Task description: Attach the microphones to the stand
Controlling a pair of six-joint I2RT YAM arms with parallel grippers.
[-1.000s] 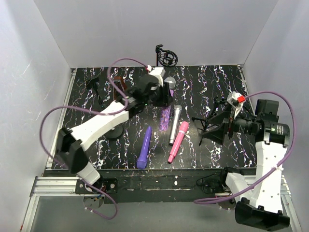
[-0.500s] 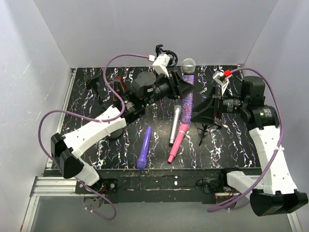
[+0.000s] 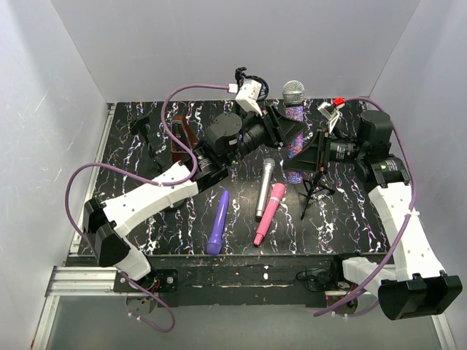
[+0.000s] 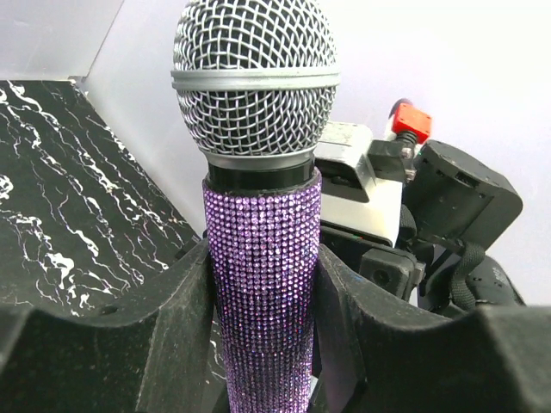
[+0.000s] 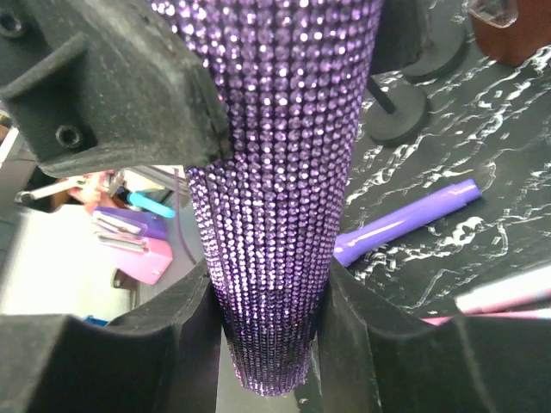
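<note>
The glittery purple microphone stands upright above the table's back right, its grey mesh head on top. My left gripper is shut on its upper body. My right gripper is shut on its tapered lower end, just below the left finger. On the table lie the silver-grey microphone, the pink microphone and the smooth violet microphone. A small black tripod stand sits under the right gripper.
A black ring-shaped clip stands at the back wall. A dark red box and black round-based holders sit at the back left. White walls enclose the table on three sides.
The left arm lifted the glittery microphone off the table and carried it right, upright. The right arm swung in from the right and shut its open jaws on the microphone's lower end.
</note>
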